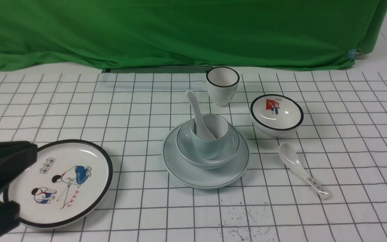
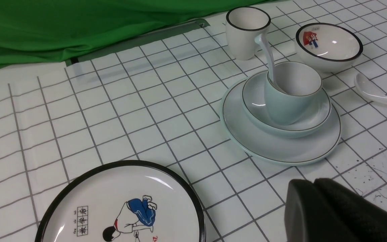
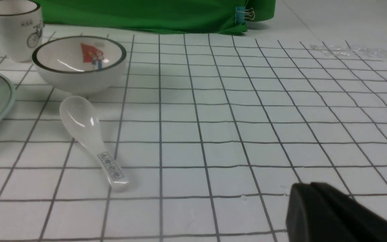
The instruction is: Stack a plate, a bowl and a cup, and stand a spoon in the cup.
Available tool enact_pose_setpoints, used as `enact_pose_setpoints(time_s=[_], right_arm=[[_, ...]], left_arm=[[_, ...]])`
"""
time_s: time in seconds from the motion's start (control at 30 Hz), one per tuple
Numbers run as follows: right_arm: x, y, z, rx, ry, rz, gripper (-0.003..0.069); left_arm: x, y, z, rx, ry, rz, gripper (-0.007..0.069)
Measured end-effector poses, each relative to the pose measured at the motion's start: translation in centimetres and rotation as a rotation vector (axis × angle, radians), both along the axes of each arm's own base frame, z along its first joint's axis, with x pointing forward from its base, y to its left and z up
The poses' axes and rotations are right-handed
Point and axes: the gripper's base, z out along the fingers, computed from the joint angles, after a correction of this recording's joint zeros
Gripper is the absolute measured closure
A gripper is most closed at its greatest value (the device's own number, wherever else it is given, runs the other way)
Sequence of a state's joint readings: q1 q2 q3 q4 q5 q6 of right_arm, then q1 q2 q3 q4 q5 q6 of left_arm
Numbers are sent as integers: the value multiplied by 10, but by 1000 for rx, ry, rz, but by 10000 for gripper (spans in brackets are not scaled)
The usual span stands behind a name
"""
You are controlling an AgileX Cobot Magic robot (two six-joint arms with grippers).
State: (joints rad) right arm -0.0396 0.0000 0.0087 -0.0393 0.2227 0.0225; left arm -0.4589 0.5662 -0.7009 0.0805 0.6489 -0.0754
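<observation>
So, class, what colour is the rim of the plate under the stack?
Dark green, on the plate; left wrist view.

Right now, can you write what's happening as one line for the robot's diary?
stack: cup in bowl on plate | spoon standing in cup | left gripper: shut, empty | right gripper: shut, empty | task: looks done

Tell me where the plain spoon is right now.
In the front view, the plain spoon stands in the cup at table centre, handle leaning back-left, atop the bowl and plate.

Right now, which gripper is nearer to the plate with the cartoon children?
Left. The left gripper hangs beside the cartoon plate; the right gripper is across the table, beyond the printed spoon.
</observation>
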Motion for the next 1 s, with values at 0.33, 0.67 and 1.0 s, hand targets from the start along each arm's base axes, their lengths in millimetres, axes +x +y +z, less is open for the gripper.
enact_pose_setpoints(time_s=[0.33,0.67,1.0], right_arm=[[0,0,0,-1,0,0,629],[0,0,0,-1,0,0,606],[0,0,0,-1,0,0,588]], left_arm=[[0,0,0,-1,0,0,655],[0,0,0,-1,0,0,655],[1,2,-10,-11,-252,-8,655]])
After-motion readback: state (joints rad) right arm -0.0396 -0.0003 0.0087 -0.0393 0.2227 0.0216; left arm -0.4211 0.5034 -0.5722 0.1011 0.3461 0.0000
